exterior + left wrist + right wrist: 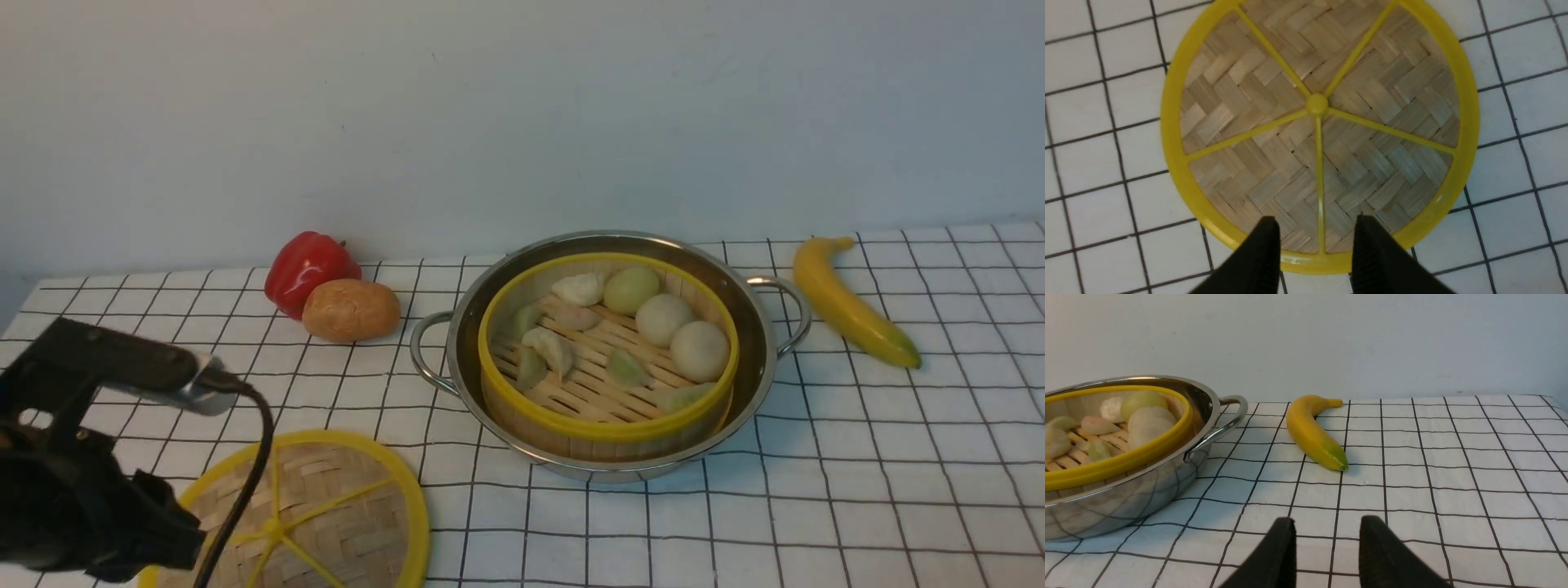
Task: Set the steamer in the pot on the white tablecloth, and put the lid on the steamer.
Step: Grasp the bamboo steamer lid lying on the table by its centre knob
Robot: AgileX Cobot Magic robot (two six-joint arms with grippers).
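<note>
Currently both pincers stand spread, and neither pinches anything.

1. Left pincer [1316, 220]: its two black fingers [1261, 253] are apart. Directly beneath it you see the lid [1306, 139], lying flat on the white tablecloth [857, 457]. Both fingertips sit over the rim nearest the pincer. One yellow spoke runs through the gap between them, and the centre knob [1316, 104] lies ahead of the tips. Whether the fingers touch the lid cannot be told.

2. Right pincer [1327, 520]: its fingers are likewise apart, over bare cloth. A banana [1312, 433] lies ahead of it, well apart (green tip toward the pincer).

3. Steamer [608, 430]: locate it forward and to the right of the left pincer, seated inside the pot [755, 359] and uncovered. It also lies ahead of the right pincer, beside the banana. It holds dumplings [555, 347] and round buns [698, 349].

4. Other items: a red bell pepper [306, 265] and a potato [351, 310] touch each other, well ahead of the left pincer.
</note>
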